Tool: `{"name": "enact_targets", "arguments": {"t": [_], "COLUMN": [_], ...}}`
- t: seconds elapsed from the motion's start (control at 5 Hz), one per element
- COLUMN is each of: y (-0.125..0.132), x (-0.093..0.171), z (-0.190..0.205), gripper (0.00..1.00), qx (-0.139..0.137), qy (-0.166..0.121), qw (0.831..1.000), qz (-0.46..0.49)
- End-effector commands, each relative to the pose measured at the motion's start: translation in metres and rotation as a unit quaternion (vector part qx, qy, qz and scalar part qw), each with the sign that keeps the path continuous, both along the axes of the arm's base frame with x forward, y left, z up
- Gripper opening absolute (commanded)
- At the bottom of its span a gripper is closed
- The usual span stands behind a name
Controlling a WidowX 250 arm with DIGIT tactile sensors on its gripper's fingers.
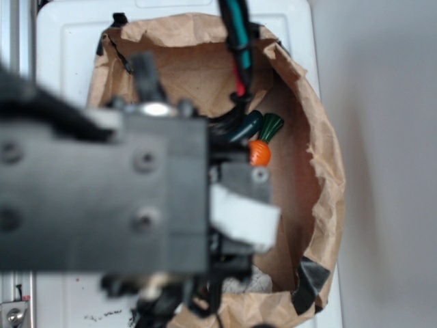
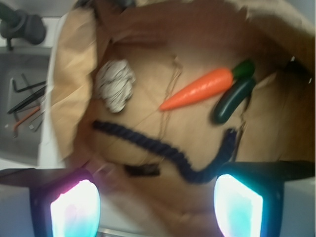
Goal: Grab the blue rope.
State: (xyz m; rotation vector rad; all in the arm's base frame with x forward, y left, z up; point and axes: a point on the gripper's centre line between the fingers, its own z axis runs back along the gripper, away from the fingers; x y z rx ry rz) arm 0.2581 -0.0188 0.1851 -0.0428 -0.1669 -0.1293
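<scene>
In the exterior view, the blurred black arm is covering most of the paper bag, hiding the rope. The carrot and the dark green cucumber are peeking out beside the arm. In the wrist view, the picture's bottom edge is cutting off both fingers.

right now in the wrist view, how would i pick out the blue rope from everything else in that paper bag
Look inside the crumpled brown paper bag, at its flat floor. Below the orange toy carrot and the dark green toy cucumber, the blue rope runs across in a long sagging curve. It alone is navy, twisted and thin; the white crumpled wad is rounded.
</scene>
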Motion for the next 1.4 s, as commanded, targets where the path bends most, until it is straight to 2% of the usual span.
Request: {"name": "enact_targets", "arguments": {"t": [0.0, 0.8, 1.0, 1.2], "y": [0.016, 0.016, 0.016, 0.009], "x": [0.03, 0.03, 0.027, 0.022], "z": [-0.008, -0.008, -0.036, -0.039], "gripper": [1.0, 1.0, 1.0, 1.0], "qx": [0.007, 0.007, 0.056, 0.108], "qy": [-0.044, -0.044, -0.047, -0.09], "qw": [0.999, 0.999, 0.986, 0.953], "qz": [-0.024, -0.024, -0.15, -0.269]}}
